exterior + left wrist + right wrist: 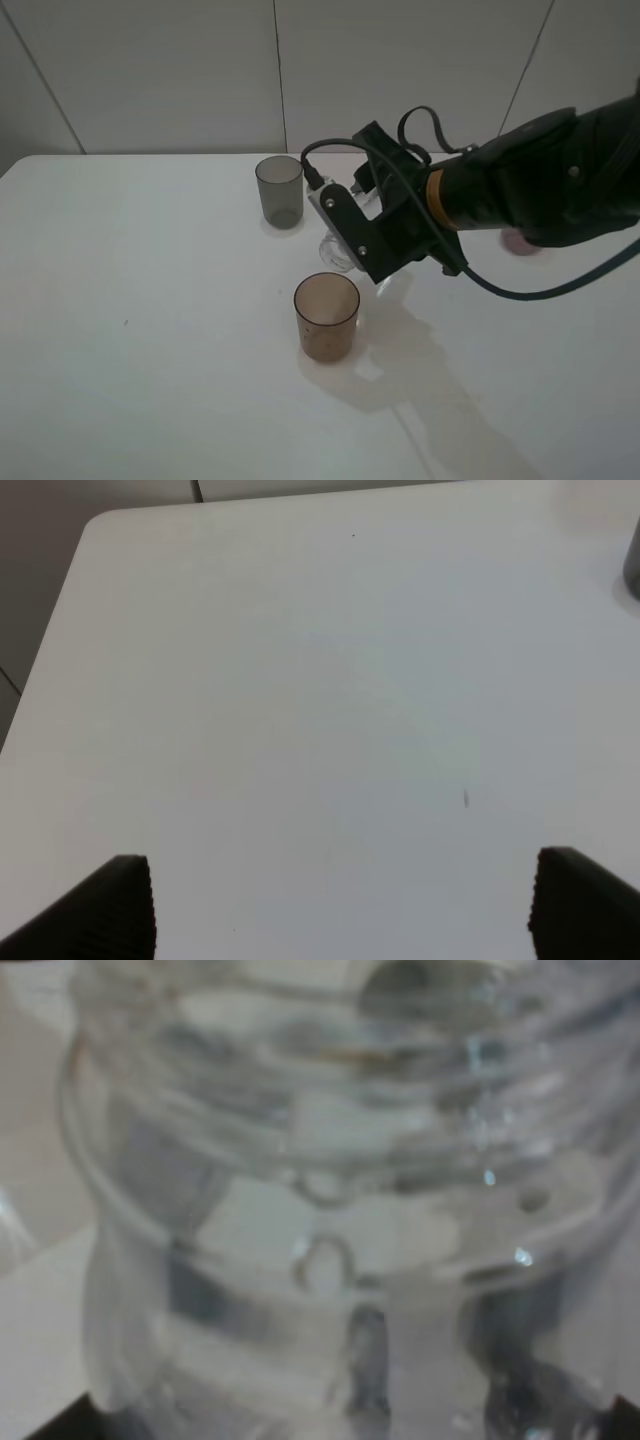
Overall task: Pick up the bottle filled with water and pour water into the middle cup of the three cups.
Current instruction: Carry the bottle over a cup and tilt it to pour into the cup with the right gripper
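Note:
My right gripper (352, 252) reaches across the middle and is shut on the clear bottle (338, 256), which it holds just behind and above the brown-amber middle cup (326, 315). The bottle (320, 1190) fills the right wrist view, with its threaded neck and water inside, and it looks tipped. No stream of water shows. The dark grey cup (279, 190) stands farther back. Only a sliver of the pinkish cup (520, 244) shows behind the right arm. My left gripper (340, 910) is open and empty over bare table and is out of the exterior high view.
The white table (150, 330) runs back to a panelled wall. The right arm and its black cable (540, 290) cross the right half of the table. An edge of the dark grey cup (632, 565) shows in the left wrist view.

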`<state>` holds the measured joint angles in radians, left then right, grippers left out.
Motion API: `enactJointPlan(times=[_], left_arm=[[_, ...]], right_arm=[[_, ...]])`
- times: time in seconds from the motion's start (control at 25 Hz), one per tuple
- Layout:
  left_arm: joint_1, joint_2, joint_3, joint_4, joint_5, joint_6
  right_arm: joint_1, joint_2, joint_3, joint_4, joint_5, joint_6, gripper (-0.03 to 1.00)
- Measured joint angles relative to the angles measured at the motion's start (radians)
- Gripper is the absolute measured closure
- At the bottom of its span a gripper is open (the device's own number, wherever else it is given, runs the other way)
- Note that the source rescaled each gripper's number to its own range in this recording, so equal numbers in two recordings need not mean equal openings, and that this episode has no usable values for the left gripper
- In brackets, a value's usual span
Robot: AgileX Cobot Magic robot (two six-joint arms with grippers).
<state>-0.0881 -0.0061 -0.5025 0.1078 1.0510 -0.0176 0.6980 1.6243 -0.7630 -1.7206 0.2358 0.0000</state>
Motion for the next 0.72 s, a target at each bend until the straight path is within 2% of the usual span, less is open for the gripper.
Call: enactJointPlan(times=[0.24,0.72], left_arm=[[0.0,0.0,0.0,0.0,0.0,0.0],[0.0,0.0,0.0,0.0,0.0,0.0]], right_arm=[[0.001,0.0,0.0,-0.01,0.019,0.051,0.97],[0.023,0.0,0.0,-0.01,0.039,0.063,0.97]])
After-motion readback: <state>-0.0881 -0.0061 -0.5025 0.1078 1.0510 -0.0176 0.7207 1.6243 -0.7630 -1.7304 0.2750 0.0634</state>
